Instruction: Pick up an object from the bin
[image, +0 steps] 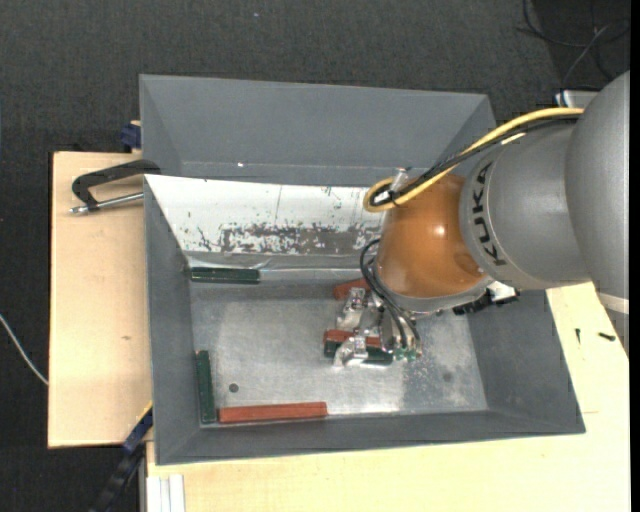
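Observation:
My gripper (356, 338) is down near the bin floor, right of the middle, under the orange wrist cover. A small red and green thing (378, 347) lies right against its tip; whether it is gripped is hidden. A small orange-red piece (349, 292) sits just behind the gripper, toward the back wall.
A dark green bar (225, 275) lies along the back wall at the left. Another green bar (204, 385) runs along the left wall, and a red-brown bar (272, 411) lies along the front wall. A small dark dot (233, 389) rests on the floor near them.

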